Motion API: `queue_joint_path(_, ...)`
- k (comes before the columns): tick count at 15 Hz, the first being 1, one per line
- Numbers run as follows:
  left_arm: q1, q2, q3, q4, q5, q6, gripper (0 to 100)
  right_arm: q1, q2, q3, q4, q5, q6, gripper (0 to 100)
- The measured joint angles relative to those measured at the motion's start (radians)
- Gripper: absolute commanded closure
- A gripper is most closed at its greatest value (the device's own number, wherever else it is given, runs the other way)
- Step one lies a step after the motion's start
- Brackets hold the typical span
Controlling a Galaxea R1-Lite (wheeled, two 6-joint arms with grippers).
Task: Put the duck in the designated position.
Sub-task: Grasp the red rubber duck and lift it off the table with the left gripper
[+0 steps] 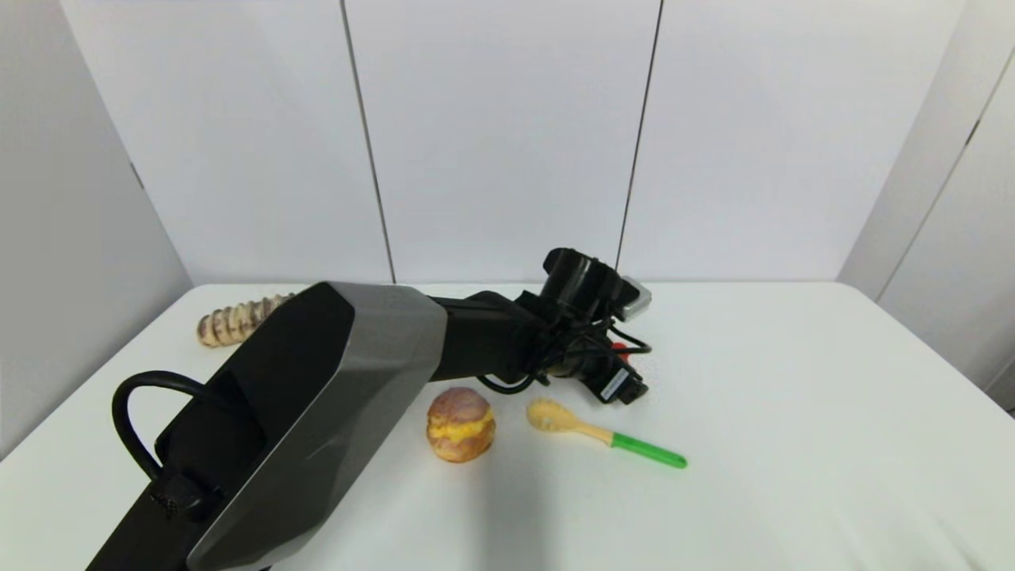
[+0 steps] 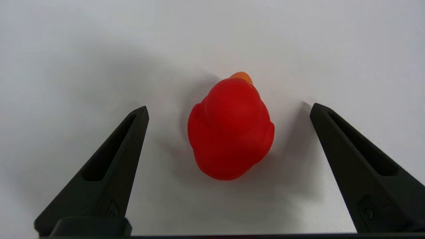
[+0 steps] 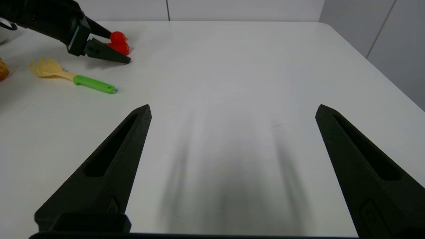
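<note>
The small red duck stands upright on the white table, with an orange beak at its far side. My left gripper is open, one finger on each side of the duck with a gap to each. In the head view, only a red sliver of the duck shows past the left wrist. The right wrist view shows the duck between the left arm's fingers, low on the table. My right gripper hangs open and empty over bare table, off to the right.
A cream puff with an orange filling and a beige fork-spoon with a green handle lie just in front of the left arm. A ridged brown pastry lies at the table's back left. White wall panels stand behind the table.
</note>
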Motion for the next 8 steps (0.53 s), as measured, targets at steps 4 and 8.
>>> queue_joint_path(4, 0.007, 0.004, -0.001, -0.005, 0.0, -0.001, 100, 0.0, 0.0, 0.0, 0.0, 0.0, 0.0, 0)
queue_joint_path(8, 0.013, 0.004, 0.0, -0.005, 0.0, 0.0, 100, 0.0, 0.0, 0.0, 0.0, 0.0, 0.0, 0)
